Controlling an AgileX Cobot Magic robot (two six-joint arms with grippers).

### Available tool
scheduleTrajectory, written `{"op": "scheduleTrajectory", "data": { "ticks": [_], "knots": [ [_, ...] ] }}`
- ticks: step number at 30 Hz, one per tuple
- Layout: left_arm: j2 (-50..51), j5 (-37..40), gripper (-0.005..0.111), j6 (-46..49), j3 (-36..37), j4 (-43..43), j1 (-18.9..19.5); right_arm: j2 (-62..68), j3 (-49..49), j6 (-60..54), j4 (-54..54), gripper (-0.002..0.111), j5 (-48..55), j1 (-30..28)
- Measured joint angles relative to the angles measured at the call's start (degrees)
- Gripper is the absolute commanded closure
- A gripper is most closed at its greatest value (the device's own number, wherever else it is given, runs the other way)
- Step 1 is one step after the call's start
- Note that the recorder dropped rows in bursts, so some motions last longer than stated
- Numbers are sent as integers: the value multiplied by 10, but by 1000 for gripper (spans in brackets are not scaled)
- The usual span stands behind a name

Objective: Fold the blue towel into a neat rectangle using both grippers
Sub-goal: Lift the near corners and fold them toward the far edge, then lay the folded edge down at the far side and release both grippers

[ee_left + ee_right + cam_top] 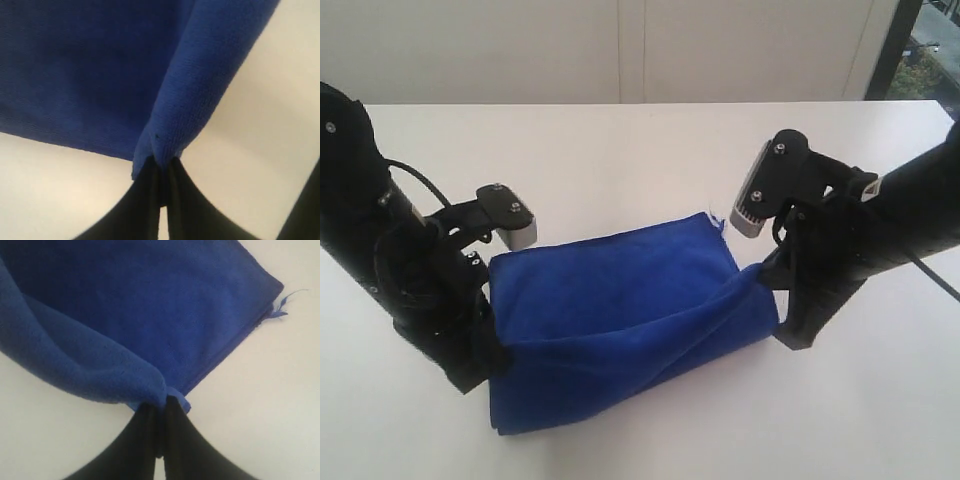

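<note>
On the left of the exterior view, the left gripper [161, 167] has its black fingers pressed together on a bunched corner of the blue towel [620, 300], clamping the cloth at the towel's left edge toward the front. Its wrist view shows the pinched fold rising from between the fingertips while the rest of the sheet spreads out beyond it. A grey-silver block [517, 226] on that arm sits just beside the towel's far left corner. The towel lies in the middle of the white tabletop [620, 150], between the two arms. It is doubled over, and its upper layer sags in a curved fold that runs from the front left up toward the right edge. A small thread loop [280, 307] sticks out at the far right corner. On the right, the right gripper [162, 402] is likewise closed on the towel, its fingers nipping a raised corner of the upper layer at the right edge.
</note>
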Motion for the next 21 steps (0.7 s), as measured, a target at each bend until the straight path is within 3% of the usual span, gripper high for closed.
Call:
{"op": "scheduleTrajectory", "data": {
  "ticks": [9,21],
  "knots": [
    [0,-121,107,-108,0,37,7,71,-49,40,0,108,-35,0],
    [0,-244,107,-146,0,45,40,150,-106,92,0,108,-102,0]
  ]
}}
